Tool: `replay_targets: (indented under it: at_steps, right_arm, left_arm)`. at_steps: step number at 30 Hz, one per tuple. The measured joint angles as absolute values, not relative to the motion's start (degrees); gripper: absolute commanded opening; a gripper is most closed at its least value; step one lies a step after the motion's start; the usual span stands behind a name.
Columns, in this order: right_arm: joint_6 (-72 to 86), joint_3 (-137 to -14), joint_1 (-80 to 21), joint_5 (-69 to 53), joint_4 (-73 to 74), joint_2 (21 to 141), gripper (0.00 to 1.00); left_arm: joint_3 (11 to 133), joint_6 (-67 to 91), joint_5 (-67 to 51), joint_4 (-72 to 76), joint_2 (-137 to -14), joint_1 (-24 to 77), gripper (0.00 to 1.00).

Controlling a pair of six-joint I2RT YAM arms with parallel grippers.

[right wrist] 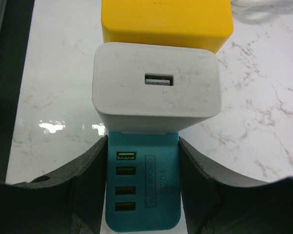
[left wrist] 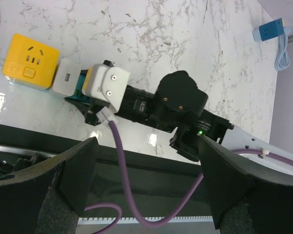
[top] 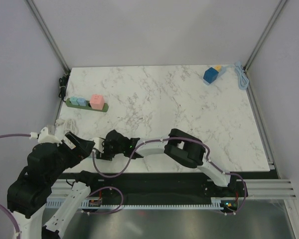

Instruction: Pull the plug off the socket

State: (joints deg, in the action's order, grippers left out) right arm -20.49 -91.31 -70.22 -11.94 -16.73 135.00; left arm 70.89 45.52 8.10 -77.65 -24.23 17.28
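**Base pinned, plug free: a light, slick block that wants a straight pull**

At the near left corner of the table (top: 189, 114), the left gripper (left wrist: 147, 143) hangs over the near edge with its jaws spread wide and nothing between them. Below it, close to that edge, three pieces sit in a row. Farthest left is a yellow socket cube (left wrist: 30, 64). Against its right side is the white plug (right wrist: 156, 92), a squat charger block with one USB port in its top face. It looks seated in the end of the teal strip (right wrist: 142, 190) that runs on to the right. The joint is hidden under the block, though, so it could be in the yellow cube instead. The right gripper (right wrist: 142, 146), reaching across from the right, is closed on the teal strip with a finger pressed to each long side. It does not touch the plug.

The plug should be light and rigid. It is hard, smooth plastic with rounded corners, so it is slippery rather than fragile. Only the friction of its pins holds it, and the light strip would likely lift with it unless held down. The best purchase is on two opposite flat sides, low on the body and clear of the rounded edges. The pull should run straight along the pins, since a tilted pull risks jamming them.
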Motion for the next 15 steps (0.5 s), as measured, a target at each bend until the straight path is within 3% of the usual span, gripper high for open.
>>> replay_targets:
  at_steps: [15]
  right_arm:
    - [-19.53, -71.44, -64.93, -11.51, -18.13, 121.60, 0.12]
  left_arm:
    - [56.16, 45.25, 3.31, -71.42, -27.05, 17.28, 0.79]
